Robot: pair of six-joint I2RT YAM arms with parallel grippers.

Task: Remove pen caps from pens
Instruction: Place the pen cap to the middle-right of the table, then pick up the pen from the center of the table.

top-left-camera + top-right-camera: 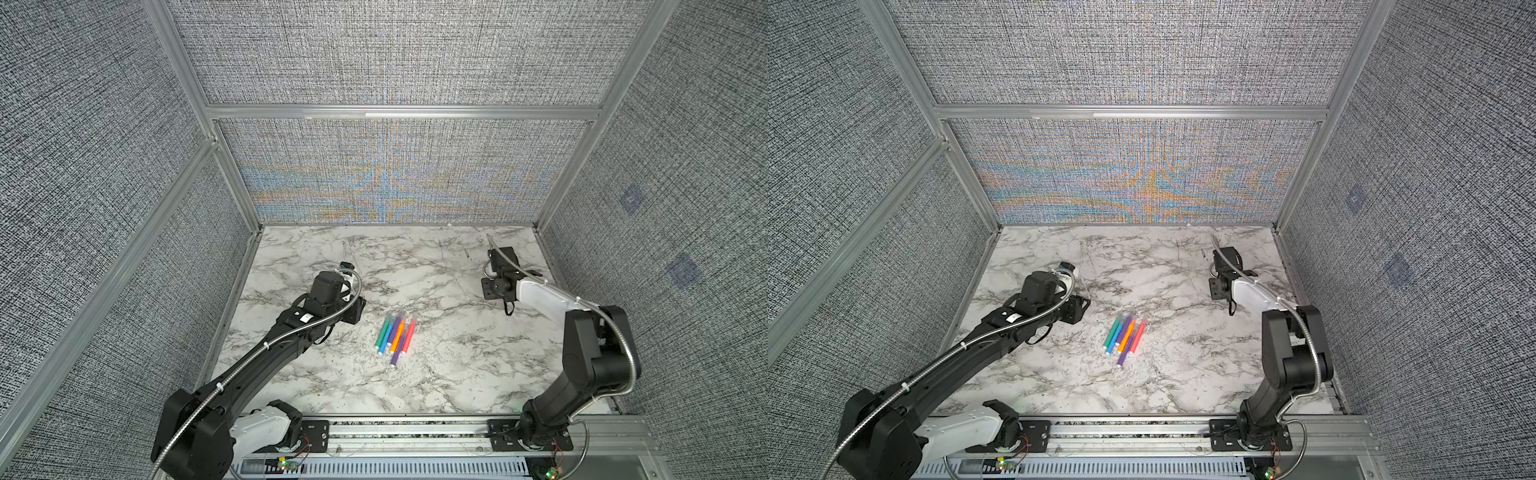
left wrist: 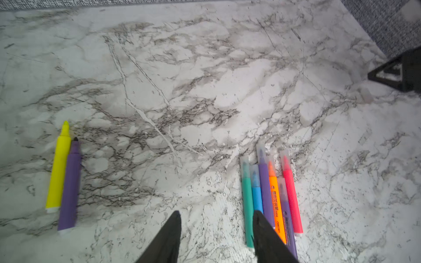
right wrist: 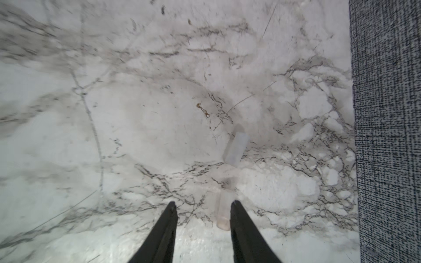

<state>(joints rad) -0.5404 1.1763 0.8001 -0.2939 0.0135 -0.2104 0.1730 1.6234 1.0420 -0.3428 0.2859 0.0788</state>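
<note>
Several capped pens lie side by side mid-table: green, blue, purple, orange, purple and red-pink, each with a clear pen cap over its tip. In the left wrist view, an uncapped yellow pen and an uncapped purple pen lie apart from them. My left gripper hangs open and empty above the table, one finger over the capped pens' butt ends. At the back right, my right gripper is open. One loose pen cap lies against the inside of one finger, and another cap lies just beyond it.
The marble table is boxed in by grey fabric walls on three sides; the right wall is close to my right gripper. An aluminium rail with both arm bases runs along the front edge.
</note>
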